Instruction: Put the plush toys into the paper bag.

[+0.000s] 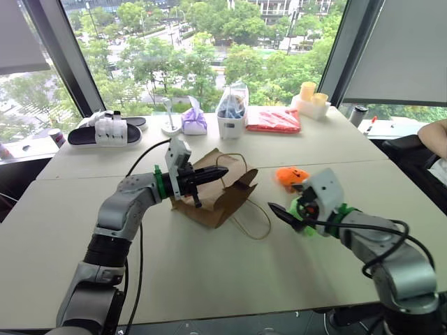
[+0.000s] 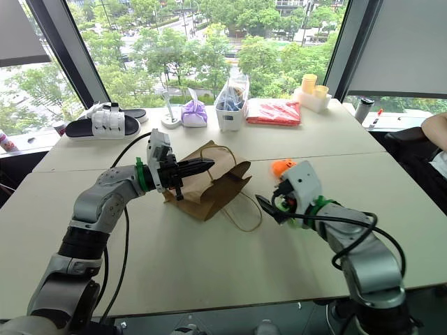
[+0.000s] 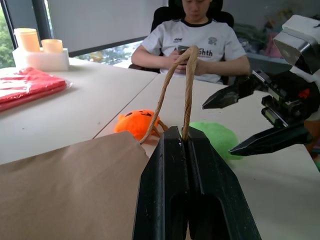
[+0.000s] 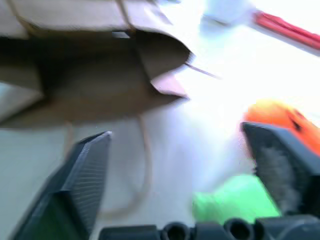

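Table with slippers, red packet; left gripper pinching handle, right gripper wide

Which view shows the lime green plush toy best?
The left wrist view: the green plush toy lies only partly hidden on the table beside the orange plush toy, past the right gripper, whose jaws are open. The right wrist view shows it blurred between that gripper's fingers. In the eye views the gripper mostly hides it.

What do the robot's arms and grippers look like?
Both arms are silver-grey metal with black joints, a green ring at each wrist and black cables looping alongside. Each gripper, left and right, has a white block and two pointed black fingers.
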Robot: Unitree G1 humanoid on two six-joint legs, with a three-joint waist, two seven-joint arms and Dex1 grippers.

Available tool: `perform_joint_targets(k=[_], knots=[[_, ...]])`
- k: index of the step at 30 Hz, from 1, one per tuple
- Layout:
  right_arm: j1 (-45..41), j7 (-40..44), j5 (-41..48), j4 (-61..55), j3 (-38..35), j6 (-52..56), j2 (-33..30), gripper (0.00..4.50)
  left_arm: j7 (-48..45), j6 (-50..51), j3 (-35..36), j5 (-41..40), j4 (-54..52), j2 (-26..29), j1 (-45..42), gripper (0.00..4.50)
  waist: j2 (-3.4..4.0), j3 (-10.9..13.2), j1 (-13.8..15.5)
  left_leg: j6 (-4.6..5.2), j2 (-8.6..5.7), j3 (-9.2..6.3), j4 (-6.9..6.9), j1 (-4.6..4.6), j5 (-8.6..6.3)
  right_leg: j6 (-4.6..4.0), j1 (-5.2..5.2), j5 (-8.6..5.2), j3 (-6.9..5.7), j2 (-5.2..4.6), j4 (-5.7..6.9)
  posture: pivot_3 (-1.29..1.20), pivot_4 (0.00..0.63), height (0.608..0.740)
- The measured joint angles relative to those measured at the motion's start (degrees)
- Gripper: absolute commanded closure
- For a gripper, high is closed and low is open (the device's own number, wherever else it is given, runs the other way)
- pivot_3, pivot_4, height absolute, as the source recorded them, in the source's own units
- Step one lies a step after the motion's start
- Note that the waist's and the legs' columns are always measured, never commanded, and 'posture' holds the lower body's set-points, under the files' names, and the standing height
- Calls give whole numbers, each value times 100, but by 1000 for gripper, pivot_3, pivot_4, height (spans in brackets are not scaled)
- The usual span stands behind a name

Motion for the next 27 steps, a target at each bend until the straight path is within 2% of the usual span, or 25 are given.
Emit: perform_joint_targets(k=[4, 11, 16, 19, 26, 27], knots=[[521, -26, -224, 275, 132, -401, -479, 27, 2, 4, 1, 0, -1, -3, 0, 4500, -1, 0, -9, 3, 0, 6, 1, 1, -2, 0, 0, 0, 2, 0, -1, 0, 150, 740], [508, -226, -828, 1956, 742, -1803, -575, 27, 37, 6, 5, 16, -40, -2, 3, 4500, -2, 1, 3, 3, 1, 8, 2, 6, -2, 0, 7, 0, 2, -1, -2, 0, 150, 740], [256, -235, -1126, 2626, 914, -2668, -637, 27, 131, 19, 6, 16, -196, 17, 6, 4500, -3, 0, -4, 3, 1, 7, 3, 10, -1, 0, 11, 0, 2, 0, -2, 0, 150, 740], [176, -252, -1192, 2881, 922, -2922, -636, 852, 164, 29, 7, 15, -233, 22, 16, 4500, -3, 0, -5, 3, 1, 7, 5, 10, -1, 0, 13, 0, 2, 0, -2, 0, 150, 740], [-20, -331, -1355, 3283, 863, -3200, -667, 4402, 243, 28, 16, 15, -237, 39, 39, 4500, -3, 0, -5, 3, 1, 6, 4, 10, -1, 0, 13, 0, 2, 0, -3, 0, 150, 740], [-24, -299, -1348, 3282, 848, -3210, -709, 4478, 243, 28, 16, 15, -237, 40, 40, 4500, -2, 0, -4, 3, 1, 6, 4, 10, -1, 0, 13, 0, 2, 0, -3, 0, 150, 740]])
